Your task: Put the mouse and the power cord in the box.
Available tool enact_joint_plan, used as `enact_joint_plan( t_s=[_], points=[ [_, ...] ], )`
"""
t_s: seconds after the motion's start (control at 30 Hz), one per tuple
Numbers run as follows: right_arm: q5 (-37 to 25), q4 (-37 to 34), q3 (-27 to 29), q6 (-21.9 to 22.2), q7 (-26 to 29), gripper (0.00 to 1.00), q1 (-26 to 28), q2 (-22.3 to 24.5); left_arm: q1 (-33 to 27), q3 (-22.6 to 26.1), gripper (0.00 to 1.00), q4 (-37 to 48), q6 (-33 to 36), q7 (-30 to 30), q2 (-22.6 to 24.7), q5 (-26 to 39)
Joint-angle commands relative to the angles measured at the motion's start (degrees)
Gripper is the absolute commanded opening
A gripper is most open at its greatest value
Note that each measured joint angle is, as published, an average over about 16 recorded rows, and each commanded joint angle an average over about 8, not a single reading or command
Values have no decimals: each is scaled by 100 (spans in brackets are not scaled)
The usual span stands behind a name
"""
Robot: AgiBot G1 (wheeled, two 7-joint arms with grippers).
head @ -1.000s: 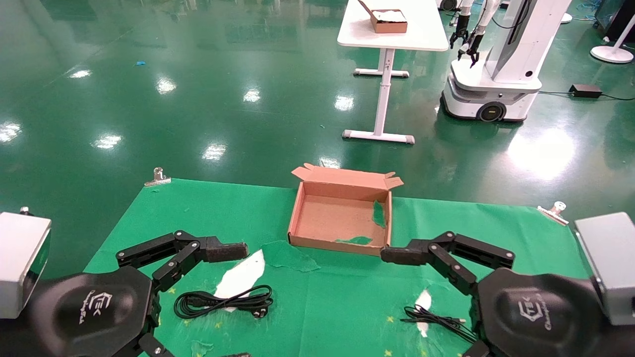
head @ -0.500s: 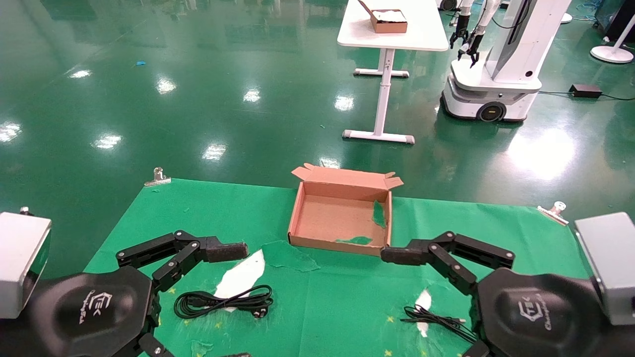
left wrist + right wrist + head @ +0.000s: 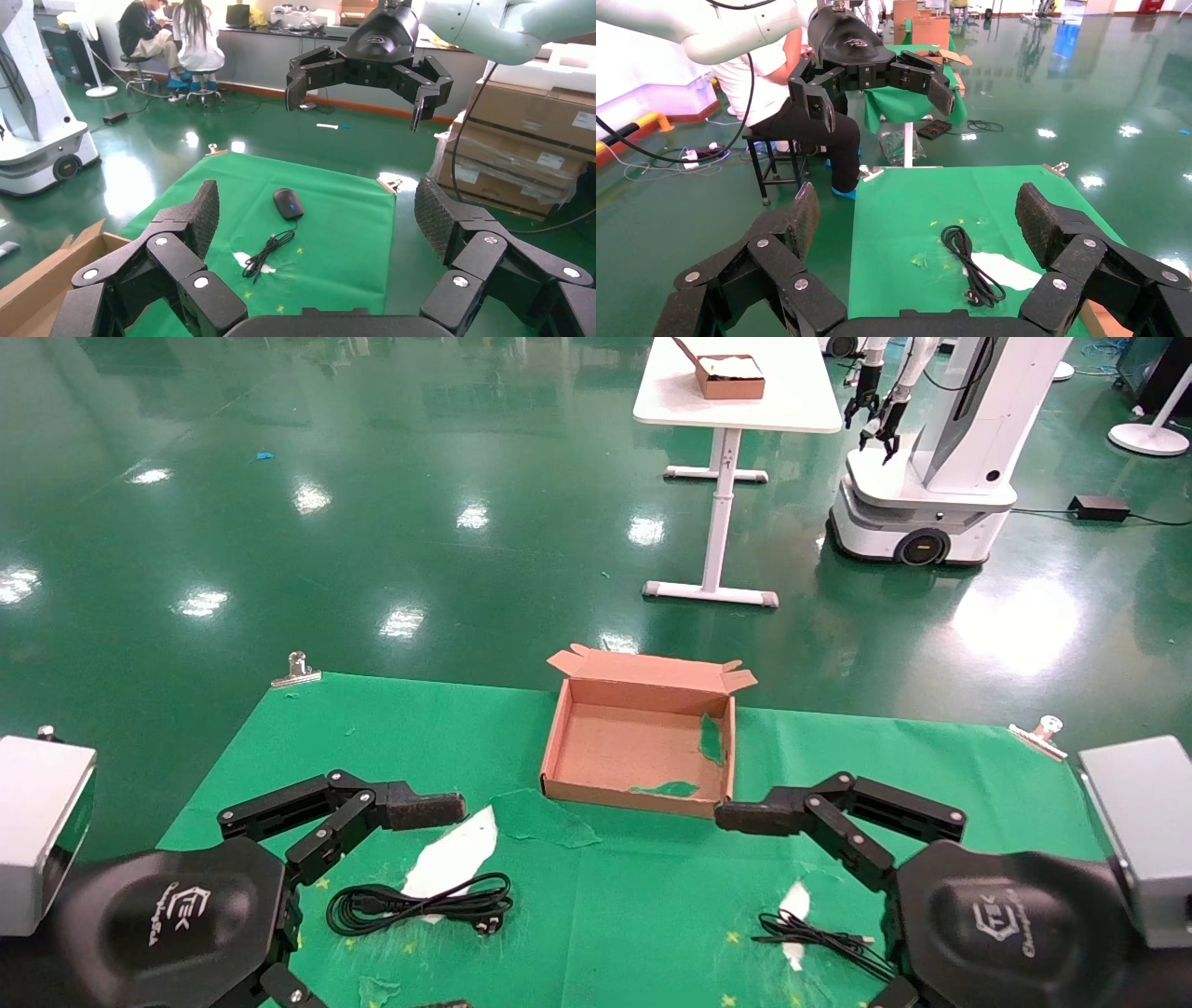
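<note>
The box [image 3: 643, 747] sits open-topped at the far middle of the green-covered counter [image 3: 652, 915], flaps along its far edge, green scraps on its inner walls, nothing else inside. Power cord [image 3: 419, 903] coiled near the front left, partly over a white torn patch [image 3: 453, 854]. Mouse [image 3: 288, 203] lies on the right side, its thin wire [image 3: 267, 249] bunched beside it, well apart from the box. Left gripper [image 3: 372, 896] hovers wide open over the front left, empty; right gripper [image 3: 805, 901] likewise wide open and empty at front right, one fingertip close to the box's near right corner. Metal clips [image 3: 296, 670] at the cloth's far corners. Beyond: white table [image 3: 736, 393], another robot [image 3: 931, 477].
</note>
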Motion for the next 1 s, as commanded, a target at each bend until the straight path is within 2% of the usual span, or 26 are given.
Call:
enact_joint_plan(
  t_s=[0.03,0.77,0.87,1.0],
  points=[
    [0,0,0,0,0,100,0,0,0,0,100,0,0,0,0,0],
    [-3,-15,-9,-4,8,100,-26,3,6,8,100,-4,1,1,-7,25],
    [-94,-65,-55,-4,-2,100,-105,33,-12,98,100,-30,-11,17,-26,261],
    [-515,-114,-223,84,72,100,-195,142,-218,435,100,-34,-31,-38,-35,1103]
  ],
)
